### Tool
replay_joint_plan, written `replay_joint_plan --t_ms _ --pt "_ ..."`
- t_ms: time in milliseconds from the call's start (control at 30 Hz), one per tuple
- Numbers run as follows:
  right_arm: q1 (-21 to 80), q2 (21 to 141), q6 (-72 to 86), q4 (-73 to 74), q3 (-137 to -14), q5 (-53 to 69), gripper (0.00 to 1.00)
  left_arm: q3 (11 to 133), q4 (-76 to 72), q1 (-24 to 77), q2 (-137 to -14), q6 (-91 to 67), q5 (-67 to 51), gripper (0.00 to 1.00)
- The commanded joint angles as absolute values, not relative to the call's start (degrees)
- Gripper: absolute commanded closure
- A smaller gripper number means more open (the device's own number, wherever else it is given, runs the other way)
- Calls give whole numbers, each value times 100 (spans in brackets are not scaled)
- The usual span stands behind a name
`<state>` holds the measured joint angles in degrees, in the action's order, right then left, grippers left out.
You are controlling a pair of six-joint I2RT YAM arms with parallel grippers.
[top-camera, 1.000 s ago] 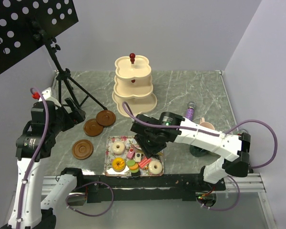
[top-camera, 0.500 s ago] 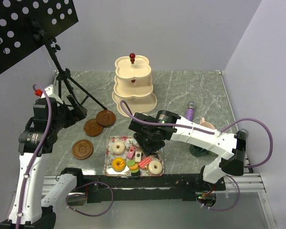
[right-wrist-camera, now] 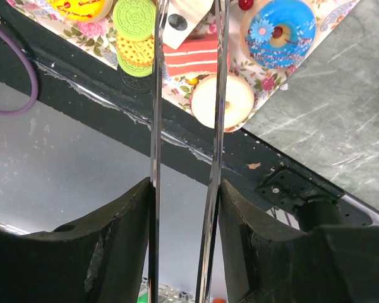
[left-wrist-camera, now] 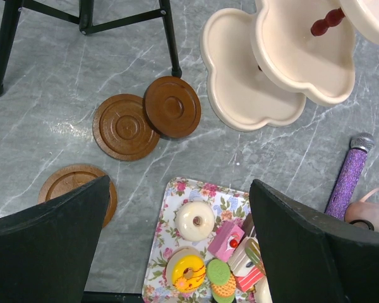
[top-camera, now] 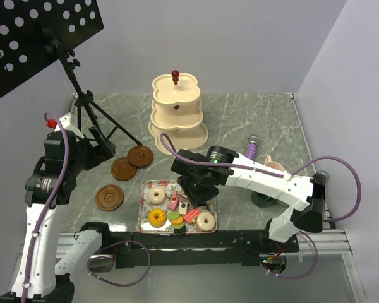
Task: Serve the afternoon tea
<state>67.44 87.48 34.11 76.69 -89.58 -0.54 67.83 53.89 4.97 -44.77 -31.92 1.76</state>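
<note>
Right hand [top-camera: 189, 203] straddles red cake slice [right-wrist-camera: 188, 55], grip unclear; left hand [left-wrist-camera: 177, 240] spread wide; stand [top-camera: 189, 107] bare, tray [left-wrist-camera: 234, 203] full.

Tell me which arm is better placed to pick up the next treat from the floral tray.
Right. The right gripper holds tongs poised around the red cake slice on the floral tray; the left gripper hangs open, away from it.

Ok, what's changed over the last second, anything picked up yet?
The right gripper, holding metal tongs, stayed almost still over the floral rectangular tray; the red cake slice shows between the blades. Nothing grabbed or released. The open left gripper barely shifted; brown round saucers and cream three-tier stand unmoved.
</note>
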Motion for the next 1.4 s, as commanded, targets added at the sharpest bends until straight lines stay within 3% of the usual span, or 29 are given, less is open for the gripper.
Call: replay_joint_plan --t_ms 0,267,767,1133,1367 --pt "6662 8570 3577 8078 -8851 166 50 6777 5326 510 -4342 -3050 193 3" --pt "6653 8543 3709 7954 -8710 351 51 6776 5309 510 -4350 -2945 123 3" --pt "6390 7823 4140 7787 -9377 -351 68 6917 5238 510 -4395 -2786 88 2" --pt "4651 7137 2884 7305 -10370 -396 69 7014 5230 510 -4298 -2681 53 1" --pt "3771 7479 2049 6821 -11161 -115 70 7189 5238 501 -4315 -2619 53 1"
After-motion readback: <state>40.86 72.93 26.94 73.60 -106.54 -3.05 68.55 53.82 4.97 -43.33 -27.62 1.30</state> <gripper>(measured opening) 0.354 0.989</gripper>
